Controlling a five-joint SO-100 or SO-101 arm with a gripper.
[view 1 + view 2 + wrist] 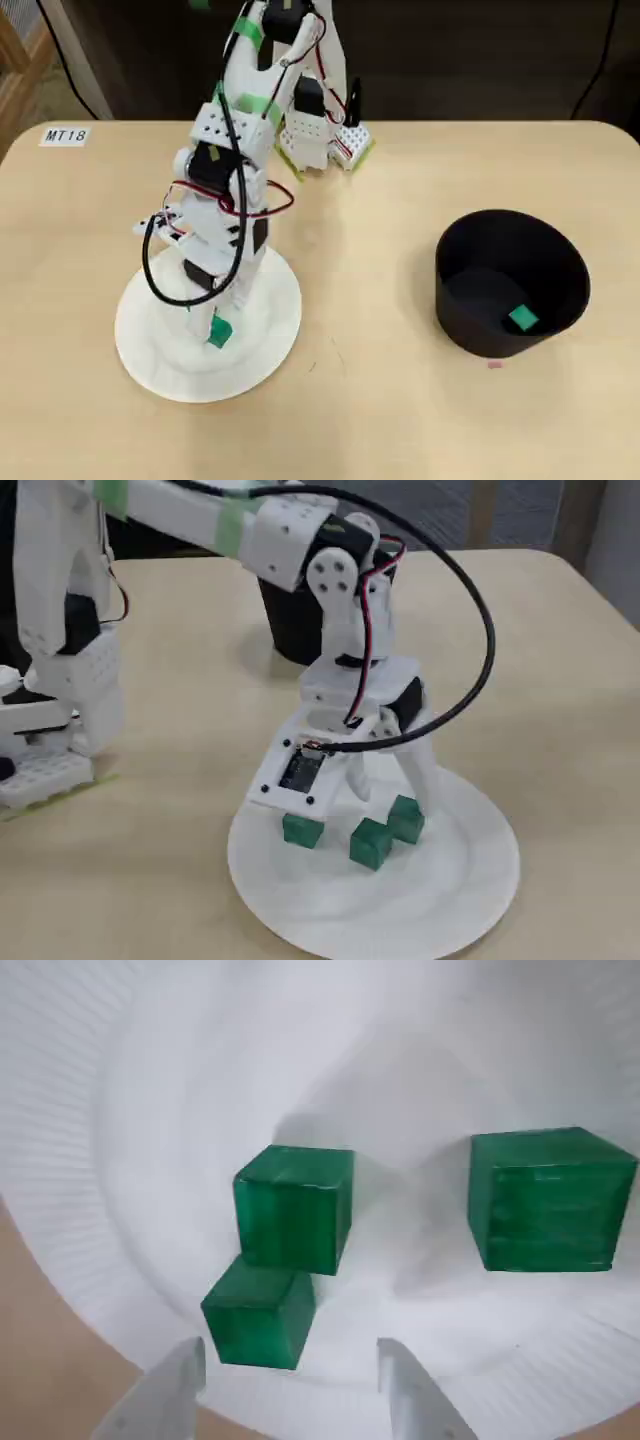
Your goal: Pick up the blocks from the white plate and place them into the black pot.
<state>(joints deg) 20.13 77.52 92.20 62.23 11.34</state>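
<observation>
Three green blocks lie on the white plate [470,880]. In the wrist view two of them touch at a corner [295,1208] [258,1315], and the third block [550,1200] sits apart to the right. My gripper [290,1355] hangs open just above the plate, its fingertips [175,1385] either side of the nearest block and nothing held. In the fixed view the gripper [388,792] stands over the blocks [371,842] [405,818] [302,830]. The black pot [560,270] stands at the right in the overhead view with one green block [522,318] inside.
The arm's base [320,140] stands at the table's far edge in the overhead view. A label reading MT18 [66,135] is stuck at the far left corner. Bare tabletop [370,300] lies between plate and pot.
</observation>
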